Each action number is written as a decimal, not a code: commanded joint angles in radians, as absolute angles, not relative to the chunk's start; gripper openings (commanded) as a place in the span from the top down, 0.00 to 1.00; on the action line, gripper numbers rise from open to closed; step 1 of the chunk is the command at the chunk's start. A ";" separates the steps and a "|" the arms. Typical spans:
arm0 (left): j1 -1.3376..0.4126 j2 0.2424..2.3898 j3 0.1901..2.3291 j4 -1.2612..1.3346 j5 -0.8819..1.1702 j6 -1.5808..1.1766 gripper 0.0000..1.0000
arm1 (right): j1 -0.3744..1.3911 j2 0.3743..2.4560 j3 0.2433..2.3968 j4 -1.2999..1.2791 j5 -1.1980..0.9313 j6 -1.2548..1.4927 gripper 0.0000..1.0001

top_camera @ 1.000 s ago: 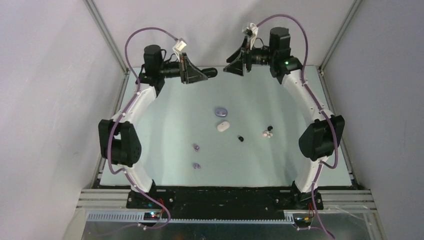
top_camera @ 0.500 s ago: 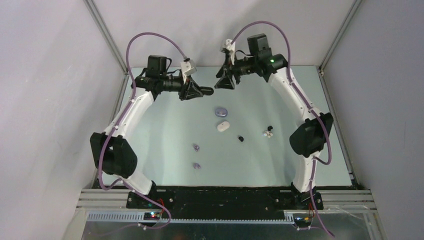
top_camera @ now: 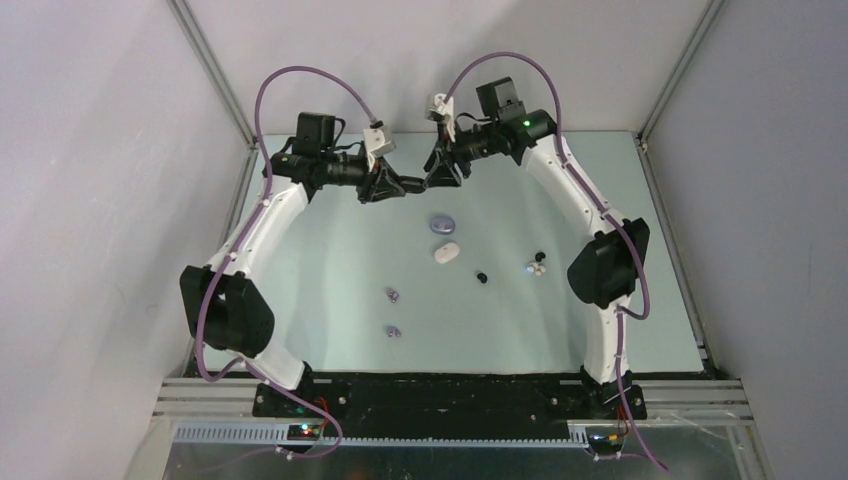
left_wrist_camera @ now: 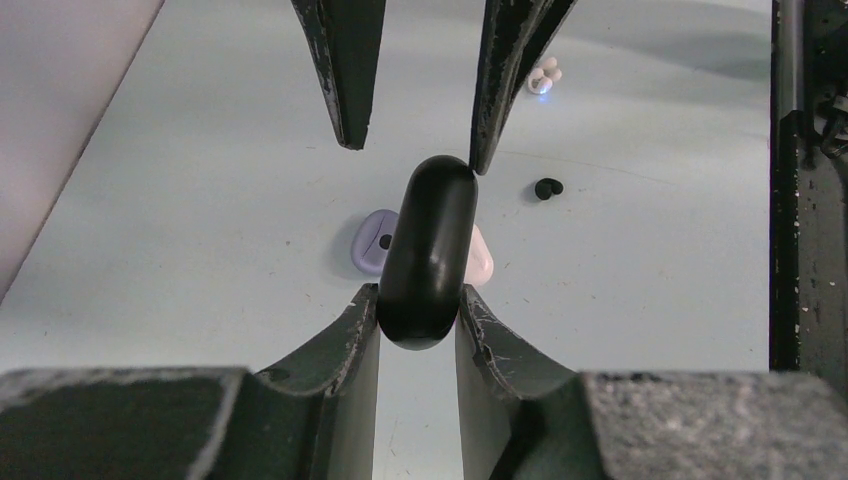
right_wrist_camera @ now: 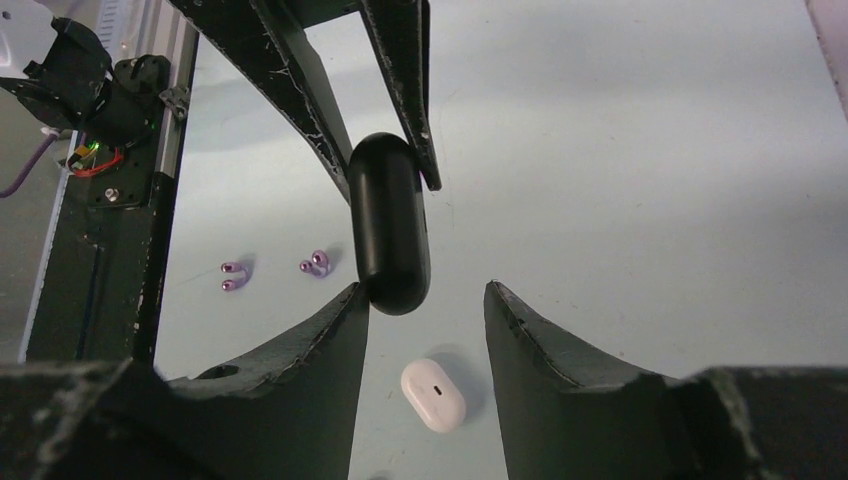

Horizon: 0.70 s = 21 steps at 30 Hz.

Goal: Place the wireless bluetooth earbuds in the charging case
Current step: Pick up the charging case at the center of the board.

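Nearest the arm bases, on the pale table [top_camera: 330, 250], the lavender earbuds lie loose in two spots: the near lavender clump [top_camera: 393, 331] and, just beyond it, the far lavender clump [top_camera: 393, 295]. From this height I cannot tell how many buds each spot holds.

Further out and toward the right, a black earbud [top_camera: 482, 276] lies alone. Right of it sit the white-pink earbuds [top_camera: 537, 267], with a second black earbud [top_camera: 541, 256] just beside them on the far side.

Mid-table: the white case [top_camera: 446, 252] lies closed, and the lavender case [top_camera: 441, 223] lies just beyond it, near but apart. No bud is in any case.

Far end, above the table: both grippers meet nose to nose.
- The left gripper [left_wrist_camera: 418, 300] is clamped on the black case [left_wrist_camera: 428, 250]. It grips one end of the case, which stands edge-on between the fingers and sticks out toward the other arm.
- The right gripper [right_wrist_camera: 425, 300] has its jaws spread and straddles the free end of the black case. In the right wrist view the case tip rests against one finger [right_wrist_camera: 320, 350], with a clear gap to the other. The left wrist view likewise shows one right fingertip at the case's rim and the other standing off.
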State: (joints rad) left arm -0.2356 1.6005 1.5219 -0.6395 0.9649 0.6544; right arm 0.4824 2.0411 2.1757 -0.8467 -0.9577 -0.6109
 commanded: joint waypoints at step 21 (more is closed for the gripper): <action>-0.202 1.544 1.442 -0.288 1.016 0.267 0.51 | 0.466 2.020 2.159 -0.717 -0.999 -0.465 0.96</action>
